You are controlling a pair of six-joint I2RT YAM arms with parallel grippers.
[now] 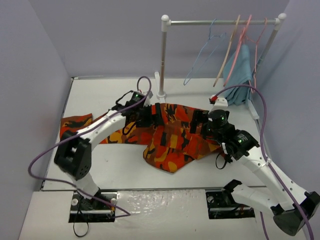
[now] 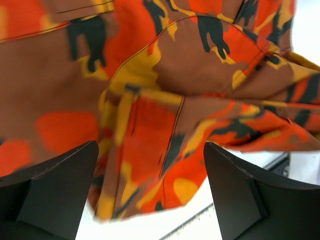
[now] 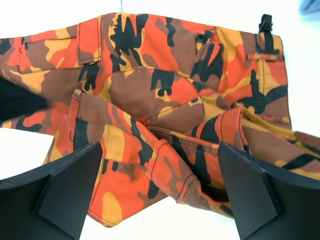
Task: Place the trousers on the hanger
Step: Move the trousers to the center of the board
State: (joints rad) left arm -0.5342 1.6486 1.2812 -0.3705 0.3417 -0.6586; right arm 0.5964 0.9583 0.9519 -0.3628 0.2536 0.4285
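Note:
The camouflage trousers [image 1: 170, 135] lie crumpled across the middle of the white table, one leg end at the far left [image 1: 75, 122]. My left gripper [image 1: 156, 116] is open, low over the trousers' upper left part; folded fabric [image 2: 150, 130] fills its wrist view between the spread fingers. My right gripper [image 1: 196, 121] is open over the trousers' right side; its wrist view shows the waistband and folds [image 3: 165, 100] between its fingers. The light-blue wire hanger [image 1: 202, 52] hangs by its hook on the rail at the back, apart from both grippers.
A metal rail on white posts [image 1: 162, 55] stands at the back. On it also hang a tan wooden hanger [image 1: 227, 50], a pink hanger [image 1: 241, 42] and a teal-blue cloth [image 1: 240, 72]. Grey walls close in left and right. Cables loop beside both arms.

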